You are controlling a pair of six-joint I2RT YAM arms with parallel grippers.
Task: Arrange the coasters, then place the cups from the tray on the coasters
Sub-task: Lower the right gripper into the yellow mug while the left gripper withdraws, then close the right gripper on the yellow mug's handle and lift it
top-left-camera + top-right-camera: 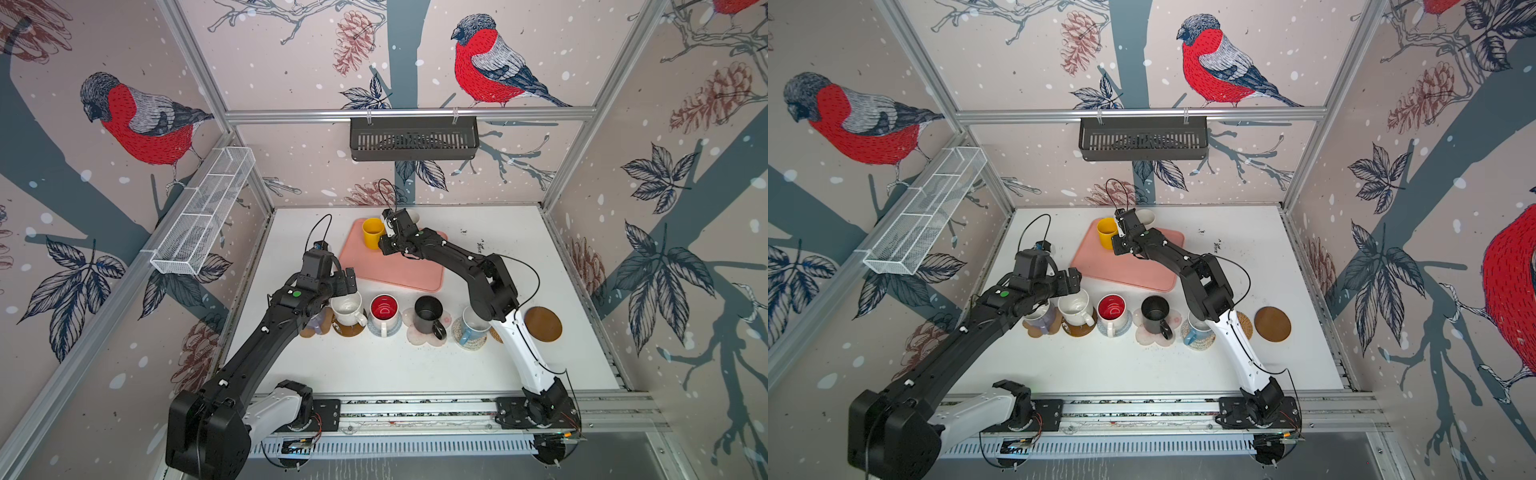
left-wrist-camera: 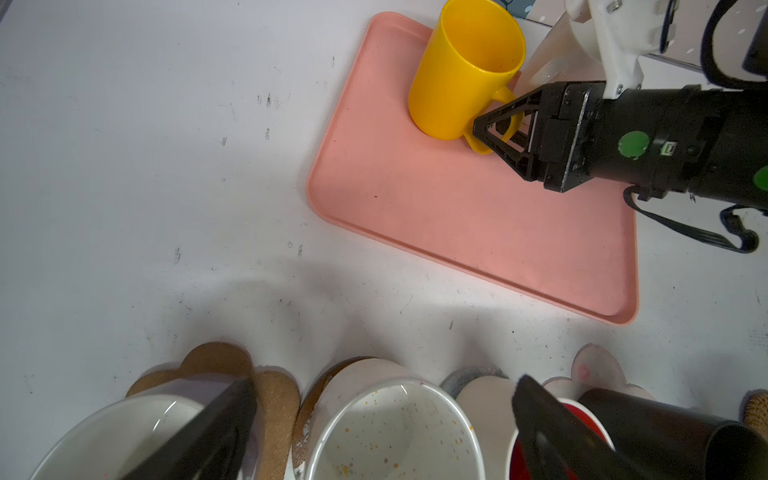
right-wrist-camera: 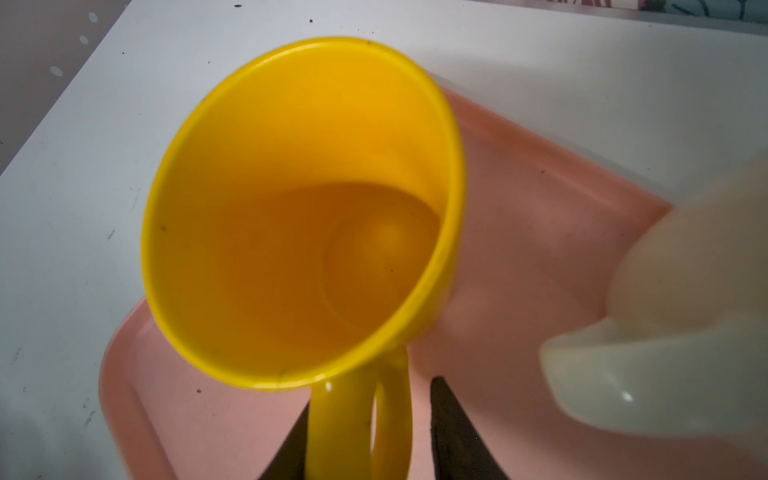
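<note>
Front row: five cups (image 1: 428,313) on coasters (image 1: 415,338); yellow cup (image 1: 372,232), white cup (image 1: 1146,216) on tray (image 1: 395,270); brown disc (image 1: 542,324), rattan coaster (image 1: 1246,326) bare; left gripper (image 2: 382,419) wide; right gripper (image 3: 365,440) narrow, straddling yellow handle, unclamped.

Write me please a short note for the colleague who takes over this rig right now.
Left pincer: open, empty, above the speckled mug.
Right pincer: over the tray, jaws either side of the handle of the yellow mug, a small gap showing, not clamped.
Done: five mugs on coasters: lavender mug, speckled mug, red-inside mug, black mug, blue-handled mug.
Left to do: yellow mug and plain white mug, both at the tray's far end; free are the brown disc and the rattan coaster, half hidden by the right arm.
</note>
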